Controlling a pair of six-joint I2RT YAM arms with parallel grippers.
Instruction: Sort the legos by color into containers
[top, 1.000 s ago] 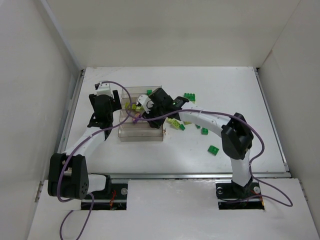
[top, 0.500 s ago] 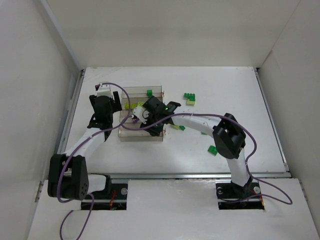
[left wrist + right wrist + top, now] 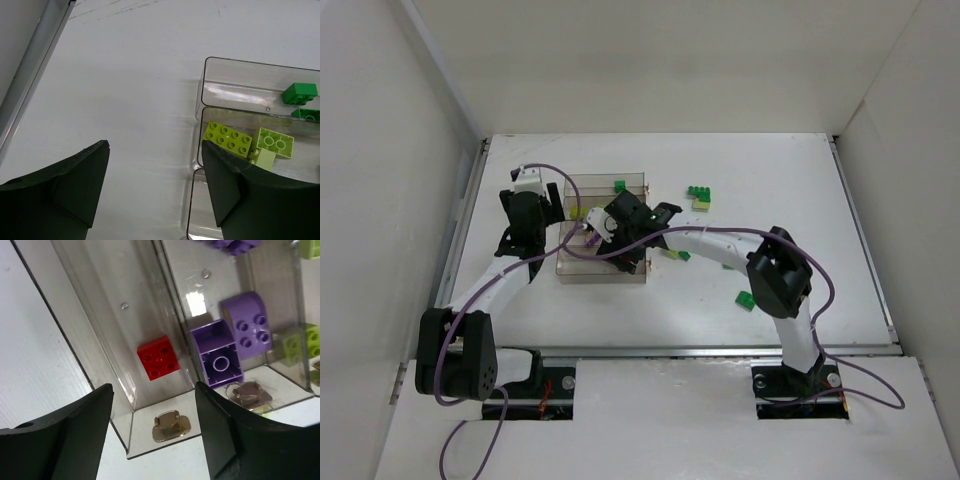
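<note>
The tray of four long clear plastic bins (image 3: 603,272) sits left of centre on the white table (image 3: 780,165), and both arms reach to it. The left gripper (image 3: 155,192) hangs over bare table just beside the tray's end, its dark fingers (image 3: 60,192) spread wide with nothing between them. In its wrist view the outermost bin holds two dark green studded bricks (image 3: 299,93). The bin beside it holds a yellow-green eight-stud brick (image 3: 228,139), an overturned yellow-green brick (image 3: 274,142) touching it, and a paler small block (image 3: 265,158). The right gripper (image 3: 152,440) hovers over the tray, its jaws likewise wide apart and empty. Below it a small red four-stud brick (image 3: 158,357) lies alone in the bin at the tray's other edge. In the next bin a purple brick lying hollow side up (image 3: 218,354) touches a purple rounded brick (image 3: 247,325). Further purple pieces (image 3: 230,244) lie farther along that bin, and yellow-green ones show through the wall beyond. Two brassy oval shapes (image 3: 171,424) show on the outside of the tray's end, possibly small handles, though the clear plastic distorts them too much to tell. In the overhead view, loose legos lie on the table right of the tray: a dark green cluster (image 3: 698,192), a single dark green brick (image 3: 747,300) well apart from it and nearer the arm bases, and a small green and yellow-green pair (image 3: 678,254) near the tray.
</note>
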